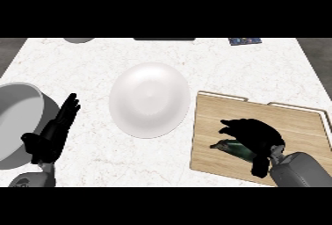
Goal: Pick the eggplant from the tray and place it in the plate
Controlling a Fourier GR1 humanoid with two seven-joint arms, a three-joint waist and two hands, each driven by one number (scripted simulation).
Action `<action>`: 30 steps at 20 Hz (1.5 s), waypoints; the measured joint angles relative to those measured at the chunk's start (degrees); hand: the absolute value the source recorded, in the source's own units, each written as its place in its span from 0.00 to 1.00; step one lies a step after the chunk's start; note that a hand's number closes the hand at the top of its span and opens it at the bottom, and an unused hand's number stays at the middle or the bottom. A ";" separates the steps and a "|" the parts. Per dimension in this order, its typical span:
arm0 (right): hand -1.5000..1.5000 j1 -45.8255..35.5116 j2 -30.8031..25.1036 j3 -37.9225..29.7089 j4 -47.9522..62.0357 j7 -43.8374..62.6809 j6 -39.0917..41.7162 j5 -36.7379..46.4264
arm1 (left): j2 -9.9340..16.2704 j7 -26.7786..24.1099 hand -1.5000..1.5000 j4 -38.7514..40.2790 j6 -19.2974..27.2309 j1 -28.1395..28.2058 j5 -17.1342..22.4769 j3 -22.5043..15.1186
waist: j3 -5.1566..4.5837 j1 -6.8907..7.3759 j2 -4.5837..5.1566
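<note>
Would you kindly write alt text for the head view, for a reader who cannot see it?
The right hand curls over the dark eggplant on the wooden tray, at the right of a marble counter. A white plate sits mid-counter; the left hand rests open beside a grey bowl.

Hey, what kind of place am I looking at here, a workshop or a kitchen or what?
Most likely a kitchen counter: a white marbled worktop carrying a white plate, a wooden tray with an eggplant under the right hand, and a grey bowl at the left edge.
</note>
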 measured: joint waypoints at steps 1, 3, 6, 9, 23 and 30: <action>1.00 0.25 -0.21 0.40 0.12 -0.80 -0.53 0.71 | -0.12 0.33 0.50 0.15 0.16 -0.32 -0.34 -0.09 | -0.16 -0.03 -0.15; 1.00 -0.58 -0.14 0.34 1.77 -3.21 -1.79 1.66 | -0.63 1.53 0.50 -1.07 0.55 -0.38 -0.85 -0.55 | -0.37 0.06 -0.43; 1.00 -0.75 0.13 0.05 2.19 -4.67 -2.19 2.56 | -0.77 1.51 0.50 -0.97 0.57 -0.45 -1.12 -0.13 | -0.51 -0.03 -0.56; 1.00 -1.24 1.45 -0.12 2.97 -4.71 -3.09 3.61 | -1.35 0.91 0.50 -0.36 0.26 -0.07 -1.46 -0.47 | -0.74 -0.15 -0.68; 1.00 16.08 20.72 -15.79 -8.43 32.46 -30.60 11.88 | 0.27 1.17 0.50 -0.44 2.66 5.00 -0.04 4.54 | -0.27 -10.35 -3.14; 1.00 21.87 25.86 -5.32 -20.14 48.71 -41.84 25.40 | 0.40 0.71 0.50 -1.18 1.94 5.03 -0.05 4.10 | -0.31 -7.61 -2.50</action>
